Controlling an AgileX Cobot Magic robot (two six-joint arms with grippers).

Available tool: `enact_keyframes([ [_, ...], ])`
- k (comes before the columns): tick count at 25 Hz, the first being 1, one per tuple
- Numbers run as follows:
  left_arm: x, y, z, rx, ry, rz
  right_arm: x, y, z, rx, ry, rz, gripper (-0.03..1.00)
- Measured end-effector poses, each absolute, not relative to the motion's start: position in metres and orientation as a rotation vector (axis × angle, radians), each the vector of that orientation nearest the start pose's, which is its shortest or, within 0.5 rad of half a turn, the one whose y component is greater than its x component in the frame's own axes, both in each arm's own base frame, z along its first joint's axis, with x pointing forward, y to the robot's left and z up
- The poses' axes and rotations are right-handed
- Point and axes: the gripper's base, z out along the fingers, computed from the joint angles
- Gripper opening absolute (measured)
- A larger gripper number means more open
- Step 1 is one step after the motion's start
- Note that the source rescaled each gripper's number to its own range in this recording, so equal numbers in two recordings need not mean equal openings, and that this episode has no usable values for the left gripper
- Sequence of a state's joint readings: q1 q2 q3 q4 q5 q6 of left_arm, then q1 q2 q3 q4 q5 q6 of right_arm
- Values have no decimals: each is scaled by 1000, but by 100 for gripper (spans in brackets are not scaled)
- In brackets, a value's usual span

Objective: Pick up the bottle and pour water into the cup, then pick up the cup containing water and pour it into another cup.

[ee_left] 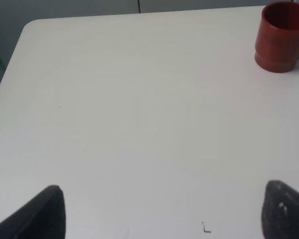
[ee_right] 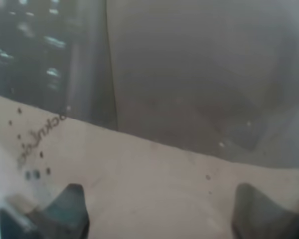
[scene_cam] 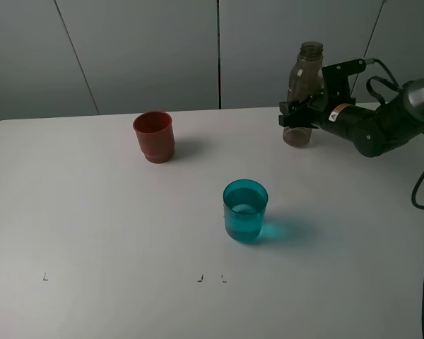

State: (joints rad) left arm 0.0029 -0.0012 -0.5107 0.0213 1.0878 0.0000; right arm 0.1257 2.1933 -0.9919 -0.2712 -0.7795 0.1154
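White surface (scene_cam: 92, 212) carries all three task items; findings run left to right.

My left tool (ee_left: 164, 213) hangs over bare surface, its fingers spread wide with nothing between them. It does not appear in the high view. The red cup (scene_cam: 154, 135) stands upright towards the rear left, with no water visible in it. The teal cup (scene_cam: 245, 210) stands upright nearer the front and centre, well apart from the red cup, with water showing to about half its height. The bottle (scene_cam: 304, 78) stands upright and uncapped at the rear right, its base on the surface as far as I can judge. My right tool (scene_cam: 294, 119) straddles its lower body, one finger on each side. Whether those fingers press the wall or stand just off it, I cannot tell from either view.

Assessment: the first pour looks complete and the second is outstanding.

Hazards noted:
- The bottle is tall, narrow and probably light. If my right tool draws away off-line, a finger could drag it and topple it.
- The teal cup has smooth straight sides, so a weak or high grip may let it slip or tilt.
- The cups stand well apart, so a hurried carry could slosh water onto the surface.
- Tipping too fast or off-centre could send water past the red cup's rim.
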Motion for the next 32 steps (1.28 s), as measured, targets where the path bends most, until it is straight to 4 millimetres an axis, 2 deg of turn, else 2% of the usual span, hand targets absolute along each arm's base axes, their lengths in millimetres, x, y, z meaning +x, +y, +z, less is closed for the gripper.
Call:
enact_keyframes([
  [16,-7,2,278,3,2059,32,404,68,82,-308,1921,224,2],
  [17,-7,2,278,3,2059,32,404,68,82,-306,1922,225,8],
  [18,-7,2,278,3,2059,32,404,68,82,-306,1922,227,19],
  [20,-7,2,278,-4,2059,27,404,68,82,-298,1924,233,48],
  [22,-7,2,278,-4,2059,27,404,68,82,-280,1927,245,84],
  [23,-7,2,278,3,2059,32,404,68,82,-270,1929,252,92],
  [25,-7,2,278,3,2059,32,403,68,81,-250,1937,266,99],
  [29,-7,2,278,3,2059,32,395,67,75,-234,1975,278,99],
  [32,-7,2,278,3,2059,32,388,67,80,-247,1992,284,99],
])
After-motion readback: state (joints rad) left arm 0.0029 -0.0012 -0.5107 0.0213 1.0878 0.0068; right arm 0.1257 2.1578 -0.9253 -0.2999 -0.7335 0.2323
